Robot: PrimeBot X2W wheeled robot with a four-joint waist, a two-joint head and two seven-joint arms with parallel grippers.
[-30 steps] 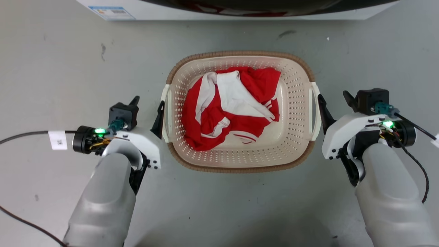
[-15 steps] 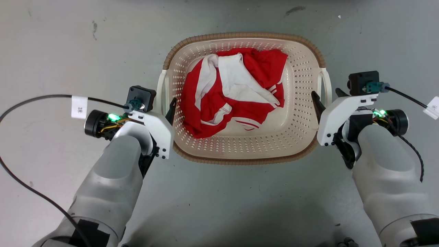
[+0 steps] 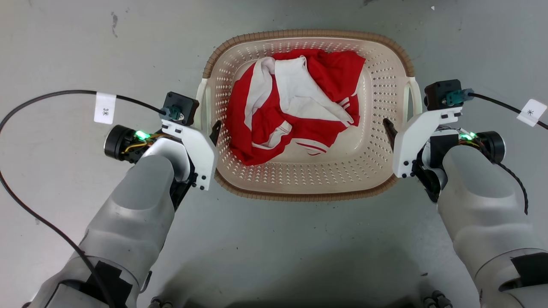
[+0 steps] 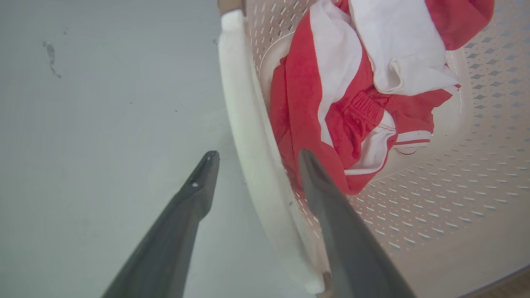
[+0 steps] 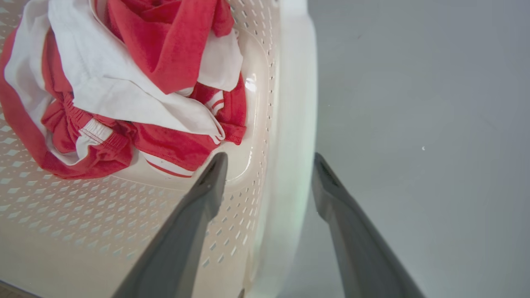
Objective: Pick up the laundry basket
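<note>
The laundry basket (image 3: 308,33), cream and perforated with a brown rim, stands on the grey floor and holds a crumpled red and white garment (image 3: 295,102). My left gripper (image 3: 205,124) is open astride the basket's left white handle (image 3: 201,107). In the left wrist view the gripper (image 4: 254,155) has one finger outside the handle (image 4: 244,103) and one inside the basket wall. My right gripper (image 3: 404,117) is open astride the right handle (image 3: 413,96). The right wrist view shows that gripper (image 5: 269,157) with the handle (image 5: 294,82) between its fingers.
Bare grey floor (image 3: 64,42) lies all around the basket. A black cable with a white tag (image 3: 105,108) loops from my left wrist, and another tagged cable (image 3: 530,112) runs off from the right wrist.
Both grippers have moved down at the basket's handles, so each now straddles a handle with its inner finger inside. The head camera has shifted, and the white appliance at the top has left view.
</note>
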